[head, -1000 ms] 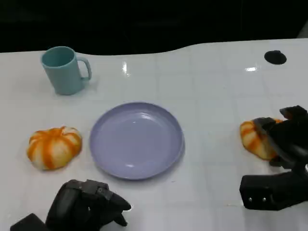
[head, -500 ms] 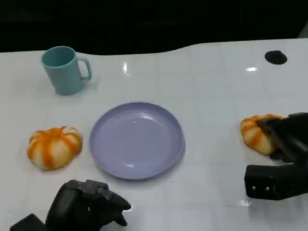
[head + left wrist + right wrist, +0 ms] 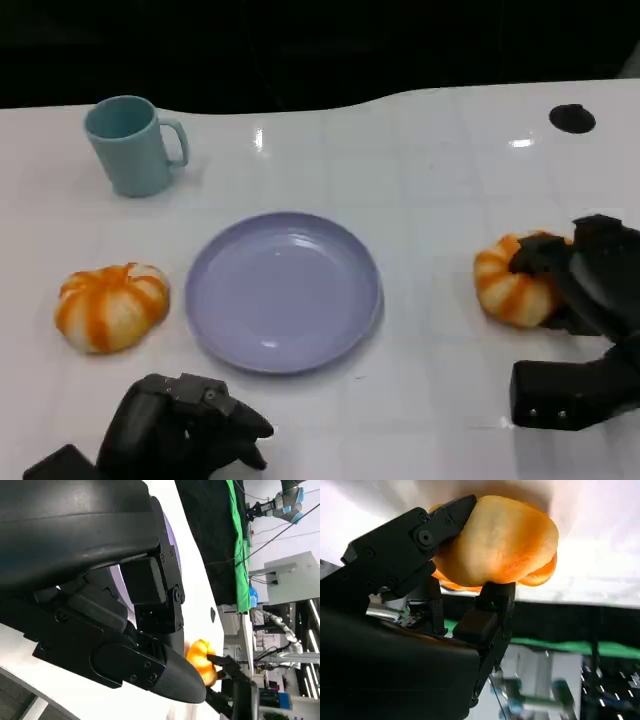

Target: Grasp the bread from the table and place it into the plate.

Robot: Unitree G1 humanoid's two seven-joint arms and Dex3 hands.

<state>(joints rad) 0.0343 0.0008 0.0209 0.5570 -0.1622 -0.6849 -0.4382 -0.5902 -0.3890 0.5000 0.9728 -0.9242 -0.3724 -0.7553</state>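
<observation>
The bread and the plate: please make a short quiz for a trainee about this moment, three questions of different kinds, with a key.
1. True or false: the right hand holds a bread.
2. Which lies on the purple plate? A) a bread B) the cup C) nothing
3. Fill in: the teal cup stands behind the second bread, on the robot's ____ side.

Key: 1 true; 2 C; 3 left. The left hand holds nothing, fingers curled in.
</observation>
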